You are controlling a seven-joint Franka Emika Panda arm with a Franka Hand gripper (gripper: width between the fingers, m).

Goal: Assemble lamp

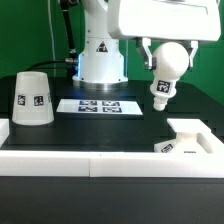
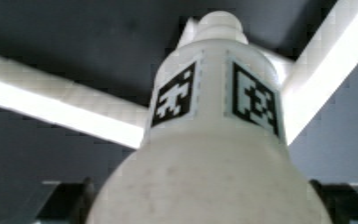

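My gripper [image 1: 172,57] is shut on the white ball-shaped bulb [image 1: 168,68] and holds it in the air, tilted, with its tagged stem pointing down and slightly toward the exterior view's left. In the wrist view the bulb [image 2: 202,140] fills the picture, its stem with two tags pointing away, and dark fingers [image 2: 62,202] press its round body on both sides. The low angular base block [image 1: 186,141] lies at the front right, inside the white rail corner, below the bulb. The large cone shade [image 1: 32,100] stands on the black table at the exterior view's left.
The marker board [image 1: 99,105] lies flat in front of the white robot pedestal [image 1: 100,55]. A white rail [image 1: 90,162] runs along the table's front edge and turns back at both ends. A green curtain hangs behind.
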